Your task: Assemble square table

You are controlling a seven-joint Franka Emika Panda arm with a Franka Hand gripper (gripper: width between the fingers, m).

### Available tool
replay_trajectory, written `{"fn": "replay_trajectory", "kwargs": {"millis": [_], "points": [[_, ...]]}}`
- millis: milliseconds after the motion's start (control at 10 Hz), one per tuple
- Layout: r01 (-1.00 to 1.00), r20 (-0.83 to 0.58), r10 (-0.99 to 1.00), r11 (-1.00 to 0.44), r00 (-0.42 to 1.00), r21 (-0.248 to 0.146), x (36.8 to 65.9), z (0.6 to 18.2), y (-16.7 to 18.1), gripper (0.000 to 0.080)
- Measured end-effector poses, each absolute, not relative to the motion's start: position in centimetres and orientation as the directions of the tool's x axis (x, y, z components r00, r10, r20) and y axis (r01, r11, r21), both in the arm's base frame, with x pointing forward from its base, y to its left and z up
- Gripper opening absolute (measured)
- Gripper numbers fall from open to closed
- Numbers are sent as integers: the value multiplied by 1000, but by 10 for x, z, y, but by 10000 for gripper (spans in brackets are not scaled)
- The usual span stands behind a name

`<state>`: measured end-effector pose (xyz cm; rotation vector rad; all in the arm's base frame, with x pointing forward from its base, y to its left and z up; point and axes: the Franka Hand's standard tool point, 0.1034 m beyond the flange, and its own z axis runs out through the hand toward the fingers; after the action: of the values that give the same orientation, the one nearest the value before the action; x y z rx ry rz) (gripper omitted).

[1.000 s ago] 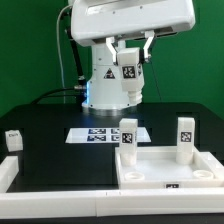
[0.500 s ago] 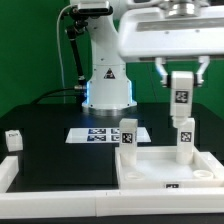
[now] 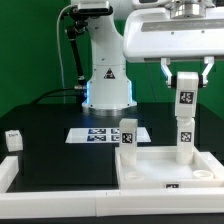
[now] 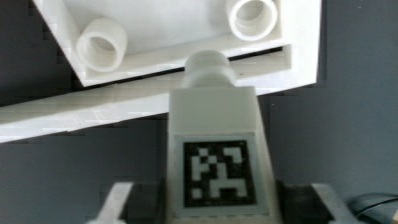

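Swung across from above the panel's left rear corner a second ago, the held leg is now hung over the panel's front edge. It is clamped at its upper end between the fingers of the gripper.

Well off the panel's left side a loose leg is left on the table, with a white bar in front of it. The marker board lies just behind the panel's left rear corner, where the left leg is stood upright. On the right rear corner the right leg is stood, and the held leg appears directly above it, nearly touching, though it hangs nearer the front.

A knock against the right leg is judged the chief risk if the descent is made without clearance. A missed socket is the second, as the wrist view shows the tip at the panel's edge, beside two open holes rather than over one.

Open table is offered to the panel's left and behind it.
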<state>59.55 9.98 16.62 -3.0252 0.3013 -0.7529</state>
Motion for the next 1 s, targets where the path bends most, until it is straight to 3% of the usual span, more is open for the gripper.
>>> {"fn": "replay_trajectory", "kwargs": {"millis": [100,300,400,800,1000], "points": [[-188,494,-199,-980,847,-72,596,153,105,290],[-224,536,-259,-966,803,-130,601,144,118,290],[-206,529,-233,-972,816,-109,599,140,117,290],[-188,527,-206,-978,824,-89,598,135,116,290],[-147,519,-137,-989,844,-21,593,114,118,290]]}}
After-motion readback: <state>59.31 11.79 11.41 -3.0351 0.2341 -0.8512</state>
